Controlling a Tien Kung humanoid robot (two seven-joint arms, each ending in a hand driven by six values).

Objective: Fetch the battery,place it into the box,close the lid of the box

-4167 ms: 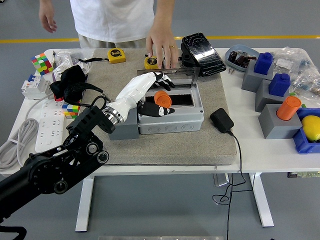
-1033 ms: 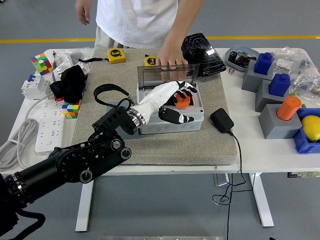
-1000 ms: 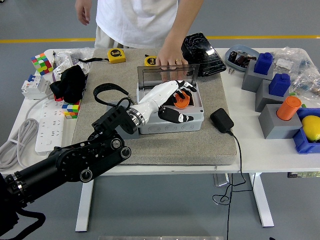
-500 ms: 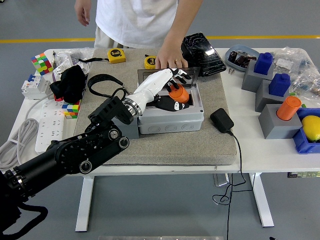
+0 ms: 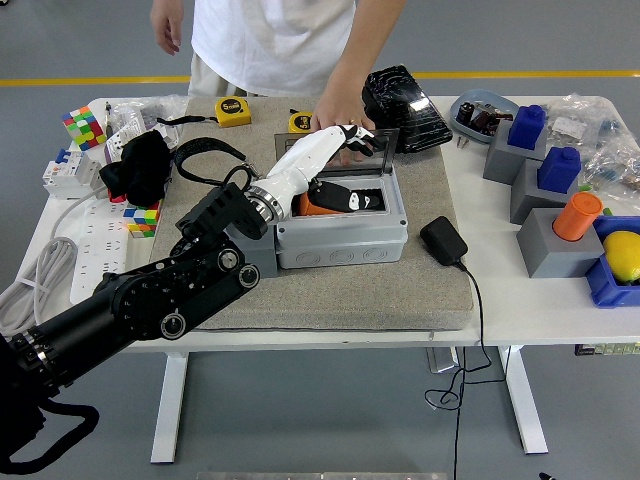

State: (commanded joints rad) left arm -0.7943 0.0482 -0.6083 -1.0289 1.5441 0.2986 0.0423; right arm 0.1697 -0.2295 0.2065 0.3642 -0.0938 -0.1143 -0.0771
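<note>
The orange battery point(image 5: 313, 207) lies inside the grey box point(image 5: 342, 238) at its left end, half hidden by my thumb. The box's smoky clear lid point(image 5: 378, 152) stands upright at the box's far side. My left hand point(image 5: 338, 150), white with black pads, stretches over the box, its fingers point(image 5: 352, 134) extended up to the lid's top edge and holding nothing. A person's hand point(image 5: 340, 108) rests just behind the lid, close to my fingertips. My right arm is out of view.
The box sits on a grey mat point(image 5: 330, 290). A black adapter point(image 5: 441, 240) with its cable lies right of the box. Two yellow tape measures point(image 5: 233, 110) and a black case point(image 5: 404, 96) lie behind. Grey and blue blocks point(image 5: 545, 170) stand at the right, a power strip point(image 5: 95, 250) at the left.
My left hand carried the battery over the box, set it inside and let go. The hand then moved toward the lid's top edge. The person's hand stayed behind the lid.
</note>
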